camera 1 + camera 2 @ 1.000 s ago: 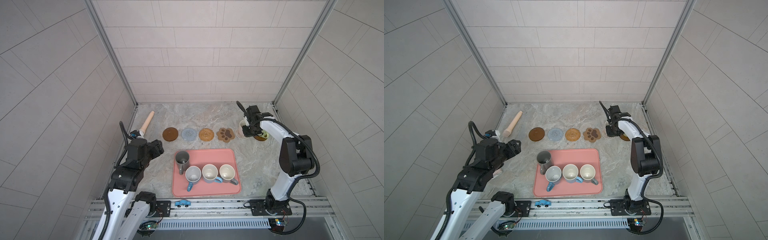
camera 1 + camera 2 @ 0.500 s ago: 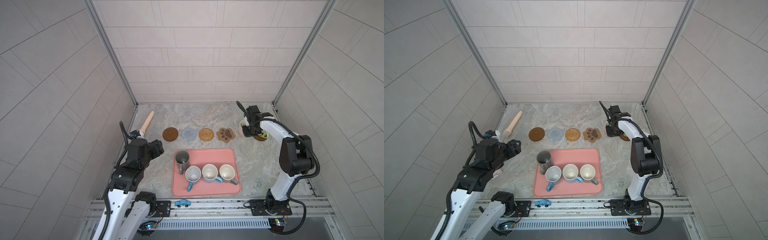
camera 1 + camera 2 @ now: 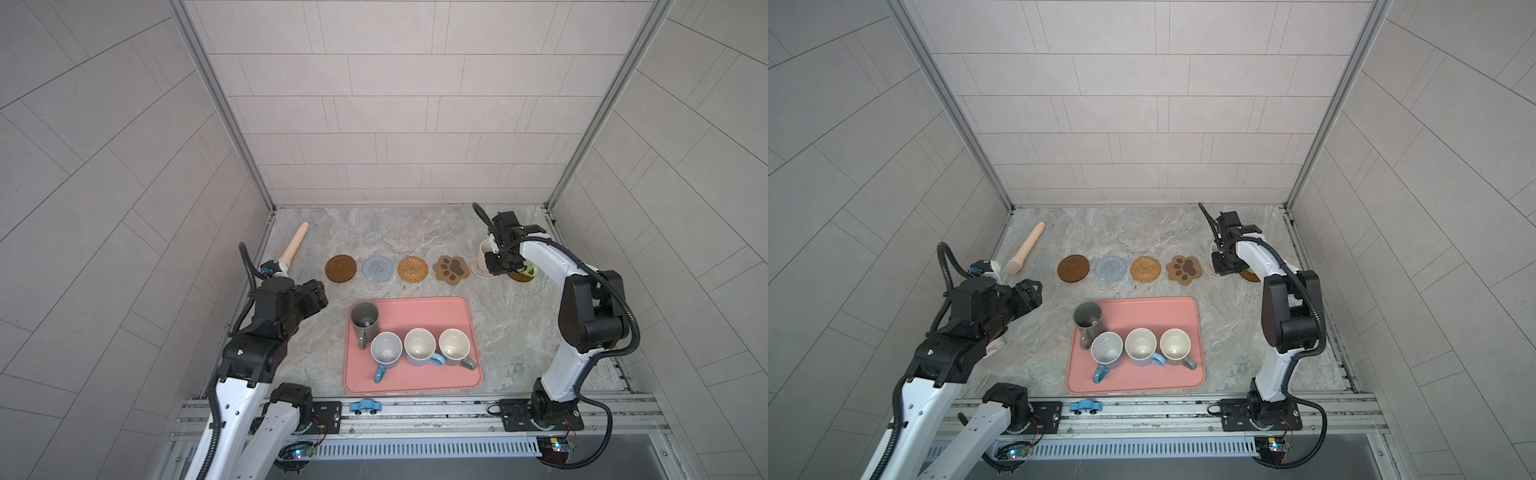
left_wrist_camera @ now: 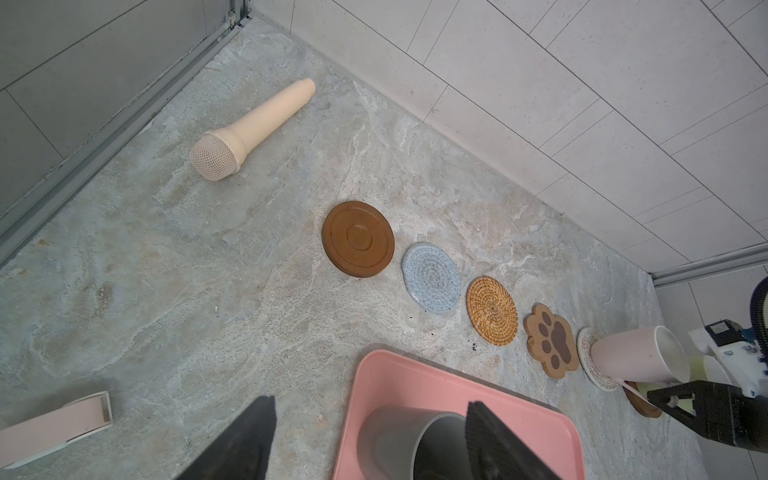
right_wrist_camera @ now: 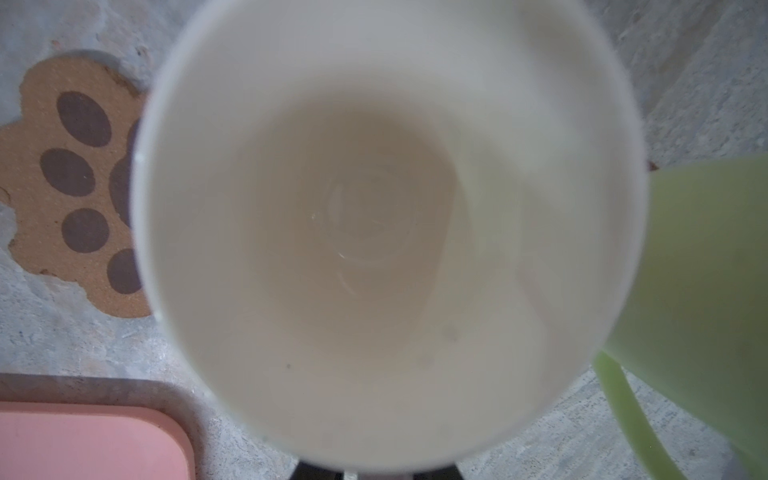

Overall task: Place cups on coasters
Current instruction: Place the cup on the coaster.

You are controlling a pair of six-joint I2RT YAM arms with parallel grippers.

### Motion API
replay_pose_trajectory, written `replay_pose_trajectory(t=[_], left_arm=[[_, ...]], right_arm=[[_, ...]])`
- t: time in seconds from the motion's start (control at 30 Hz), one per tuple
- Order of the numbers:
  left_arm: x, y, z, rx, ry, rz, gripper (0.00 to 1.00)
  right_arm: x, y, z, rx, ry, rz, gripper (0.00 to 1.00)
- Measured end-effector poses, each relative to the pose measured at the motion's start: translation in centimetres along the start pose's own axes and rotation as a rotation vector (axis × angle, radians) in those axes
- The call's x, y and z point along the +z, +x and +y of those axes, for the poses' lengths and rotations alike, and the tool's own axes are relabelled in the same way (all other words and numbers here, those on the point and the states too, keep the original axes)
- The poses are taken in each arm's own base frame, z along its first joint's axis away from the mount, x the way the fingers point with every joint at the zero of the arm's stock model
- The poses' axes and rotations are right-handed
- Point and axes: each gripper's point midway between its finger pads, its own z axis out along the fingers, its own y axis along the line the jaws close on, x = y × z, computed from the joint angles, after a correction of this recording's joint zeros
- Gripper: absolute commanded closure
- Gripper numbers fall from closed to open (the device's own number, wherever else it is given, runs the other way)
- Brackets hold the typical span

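Note:
A pink cup stands on the cream woven coaster at the back right. My right gripper is shut on its handle, and its white inside fills the right wrist view. Beside it a green cup sits on a brown wooden coaster. The brown disc, grey-blue, rattan and paw coasters are bare. A dark grey cup and three more cups stand on the pink tray. My left gripper hovers open left of the tray.
A beige toy microphone lies at the back left near the wall. A pale pink holder lies on the table under my left arm. A small blue toy car sits on the front rail.

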Motion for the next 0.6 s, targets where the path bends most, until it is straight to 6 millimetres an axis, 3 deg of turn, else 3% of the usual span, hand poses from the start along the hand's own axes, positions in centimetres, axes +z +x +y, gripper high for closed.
replay_pose_trajectory(t=[0.43, 0.6], left_arm=[[0.0, 0.0, 0.0, 0.0, 0.0, 0.0, 0.21], [0.0, 0.0, 0.0, 0.0, 0.001, -0.002, 0.21]], right_arm=[[-0.5, 0.2, -0.1, 0.0, 0.005, 0.003, 0.57], [-2.1, 0.1, -0.4, 0.003, 0.01, -0.027, 0.54]])
